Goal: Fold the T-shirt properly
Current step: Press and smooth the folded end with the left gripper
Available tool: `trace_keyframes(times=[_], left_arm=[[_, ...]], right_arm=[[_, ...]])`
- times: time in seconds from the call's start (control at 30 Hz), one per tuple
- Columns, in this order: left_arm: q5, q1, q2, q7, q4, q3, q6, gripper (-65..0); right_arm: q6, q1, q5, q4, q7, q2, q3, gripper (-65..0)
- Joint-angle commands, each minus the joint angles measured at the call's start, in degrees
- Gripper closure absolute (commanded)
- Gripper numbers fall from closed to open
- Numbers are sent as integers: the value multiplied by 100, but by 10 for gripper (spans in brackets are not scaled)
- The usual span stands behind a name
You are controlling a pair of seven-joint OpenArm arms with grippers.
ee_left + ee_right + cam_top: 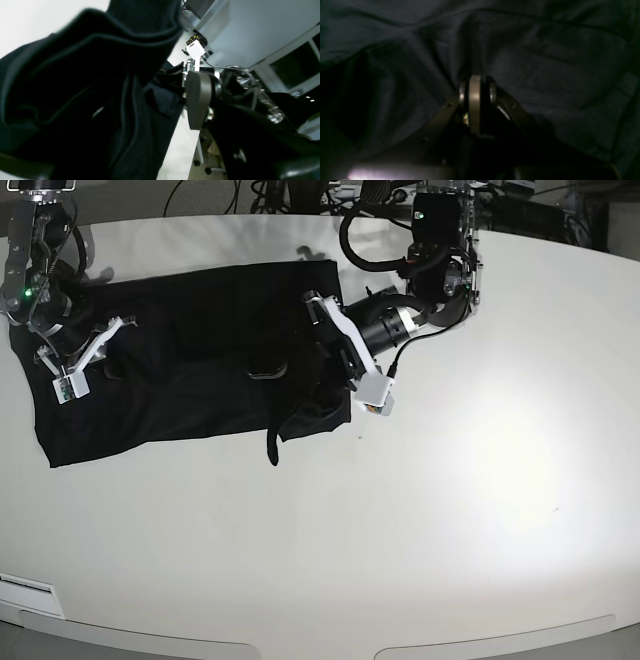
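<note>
**Both arms at the cloth, fold under way**

While the T-shirt [190, 370] lies spread across the far left part of the white table [450, 510], both arms are working at its opposite ends. The left gripper [325, 360], on the right in the base view, sits at the shirt's right edge, where the cloth is lifted and bunched and a dark flap hangs toward the table below it. In the left wrist view, folds of black fabric are draped over and around one grey finger pad [198, 98]; the second pad is hidden by cloth, and the fingers are still partly open, not yet closed on the fabric. The right gripper [476, 86] is at the shirt's left end, well apart from the other. The right wrist view shows its pads pressed close together at a point where creases in the cloth converge, which reads as a pinch on a ridge of fabric, though the picture is dark.

The step in hand looks like a fold of the right side over the body of the shirt, with the far end pinned or held taut. The next move probably calls for closing the left fingers on the lifted edge and carrying it leftward across the shirt, keeping it high enough that the hanging flap does not drag or tuck under. Both grips need to hold evenly, since soft cloth slips and wrinkles easily. A crooked edge is the likely fault.
</note>
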Motion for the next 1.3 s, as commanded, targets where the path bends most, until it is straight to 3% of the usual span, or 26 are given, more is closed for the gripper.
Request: trace_keyframes(times=[0.0,0.07,0.1,0.17,0.27,0.33,0.4,0.43,0.5,0.57,0.67,0.9,1.07,1.13,1.2,1.27], left_arm=[[-15,-48,94,-127,87,118,-87,-352],[796,-46,127,-407,87,234,-57,-352],[1147,-42,144,-579,87,256,138,-352],[1338,-26,214,-660,87,256,616,-352],[2011,-28,216,-708,87,247,730,-352],[2111,-28,216,-702,90,249,1088,-352],[1705,-28,216,-667,90,249,1071,-352],[1456,-31,216,-654,90,249,909,-352],[846,-31,216,-387,90,251,356,-352],[170,-31,216,216,90,251,-306,-352],[-612,-28,188,984,90,249,-730,-351],[-1530,-31,181,1353,92,245,-784,-351],[-3018,-48,184,2269,92,269,-784,-351],[-3067,-48,186,2428,96,291,-784,-345],[-3067,-46,186,2238,157,208,-784,-218],[-3067,-44,186,1843,275,-24,-784,0]], right_arm=[[101,-63,-4,-2,-437,50,-31,-79],[105,-63,70,-2,-457,48,-31,-79],[107,-63,68,-2,-459,48,-31,-79],[105,-63,66,-2,-459,48,-31,-79],[103,-66,63,-2,-496,50,-31,-79],[103,-63,66,-2,-614,50,-31,-79],[103,-66,66,-2,-623,50,-31,-79],[105,-66,63,-2,-623,50,-31,-79],[107,-66,66,-2,-623,48,-31,-79],[105,-63,68,-2,-623,48,-31,-79],[105,-59,57,-2,-621,50,-31,-79],[105,-63,50,-2,-621,50,-31,-79],[105,-63,50,-2,-621,50,-31,-79],[107,-63,50,-2,-621,50,-31,-79],[105,-48,50,-2,-616,50,-31,-79],[107,-46,52,-2,-610,50,-31,-78]])
